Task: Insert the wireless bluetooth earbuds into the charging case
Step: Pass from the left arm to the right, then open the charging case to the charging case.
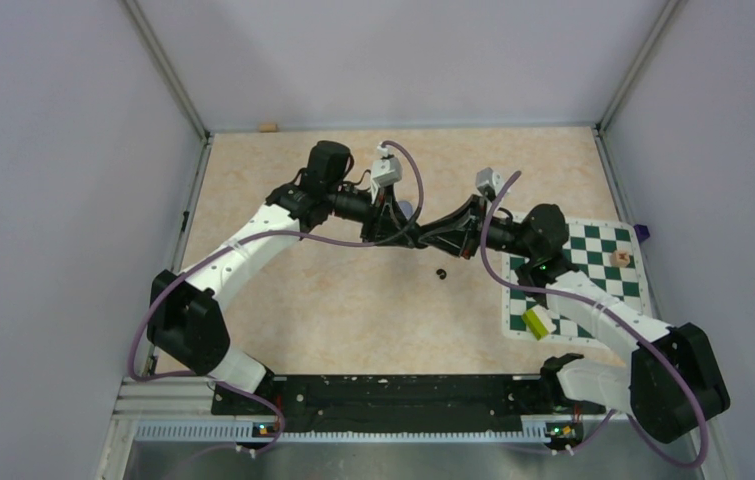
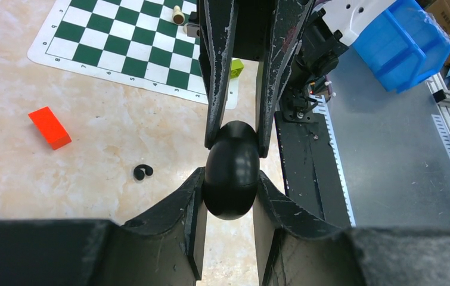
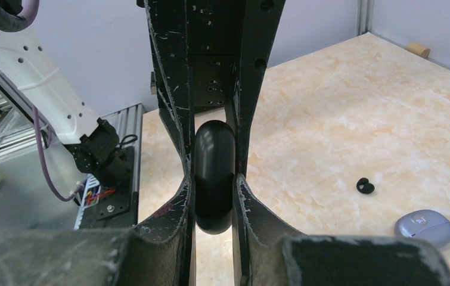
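Observation:
A glossy black egg-shaped charging case (image 2: pixel 230 173) hangs above the table, gripped from both ends. My left gripper (image 2: pixel 229 192) is shut on its near end, and my right gripper (image 3: pixel 215 192) is shut on the same case (image 3: pixel 213 173) from the other side. In the top view the two grippers (image 1: pixel 408 238) (image 1: pixel 445 240) meet tip to tip mid-table, hiding the case. One black earbud (image 1: pixel 442 273) lies loose on the table just below them (image 2: pixel 142 172) (image 3: pixel 365 186). A lilac case (image 3: pixel 424 227) lies shut on the table beside it.
A green-and-white chessboard mat (image 1: pixel 593 262) lies at the right with a yellow-green block (image 1: pixel 537 321) and a small wooden piece (image 1: pixel 620 258) on it. A red block (image 2: pixel 50 127) lies near the mat. A cork-like peg (image 1: pixel 268 127) sits at the back wall.

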Motion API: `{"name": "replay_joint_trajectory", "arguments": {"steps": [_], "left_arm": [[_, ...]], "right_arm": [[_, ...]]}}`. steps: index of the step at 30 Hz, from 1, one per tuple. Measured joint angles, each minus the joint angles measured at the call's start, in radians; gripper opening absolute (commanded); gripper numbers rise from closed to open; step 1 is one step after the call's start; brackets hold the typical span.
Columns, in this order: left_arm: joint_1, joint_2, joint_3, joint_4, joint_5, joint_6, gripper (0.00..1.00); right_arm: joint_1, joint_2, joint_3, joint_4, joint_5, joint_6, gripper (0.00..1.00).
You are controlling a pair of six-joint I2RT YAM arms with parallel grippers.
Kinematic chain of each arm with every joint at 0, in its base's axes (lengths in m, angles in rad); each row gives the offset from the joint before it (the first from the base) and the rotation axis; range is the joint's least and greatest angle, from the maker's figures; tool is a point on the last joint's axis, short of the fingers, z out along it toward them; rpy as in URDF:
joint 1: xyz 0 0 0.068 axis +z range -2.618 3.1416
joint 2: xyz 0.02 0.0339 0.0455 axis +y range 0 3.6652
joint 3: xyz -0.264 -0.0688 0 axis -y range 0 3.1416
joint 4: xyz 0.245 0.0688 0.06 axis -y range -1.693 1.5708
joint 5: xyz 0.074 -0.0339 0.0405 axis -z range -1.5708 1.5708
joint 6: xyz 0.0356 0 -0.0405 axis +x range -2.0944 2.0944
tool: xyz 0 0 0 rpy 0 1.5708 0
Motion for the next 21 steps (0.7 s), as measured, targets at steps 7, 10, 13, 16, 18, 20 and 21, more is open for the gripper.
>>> {"name": "replay_joint_trajectory", "arguments": {"steps": [7, 10, 13, 16, 18, 20, 21], "left_arm": [[0.002, 0.0, -0.001, 0.007, -0.007, -0.004, 0.02], [0.003, 0.0, -0.007, 0.011, -0.017, 0.009, 0.01], [0.005, -0.001, -0.016, 0.014, -0.026, 0.02, 0.0], [0.007, -0.001, -0.021, 0.01, -0.027, 0.029, 0.0], [0.005, -0.001, -0.021, 0.008, -0.021, 0.033, 0.0], [0.003, -0.001, -0.021, 0.006, -0.021, 0.035, 0.0], [0.002, -0.001, -0.021, 0.006, -0.021, 0.035, 0.0]], "right_arm": [[0.0, 0.001, 0.0, -0.001, 0.014, -0.001, 0.31], [0.0, -0.003, 0.0, -0.02, 0.037, -0.021, 0.38], [-0.005, -0.019, 0.0, -0.058, 0.081, -0.053, 0.42], [-0.021, -0.042, 0.0, -0.071, 0.126, -0.074, 0.43], [-0.038, -0.054, 0.0, -0.072, 0.156, -0.085, 0.45], [-0.049, -0.061, 0.0, -0.077, 0.17, -0.089, 0.5], [-0.053, -0.065, 0.0, -0.082, 0.173, -0.089, 0.52]]}}
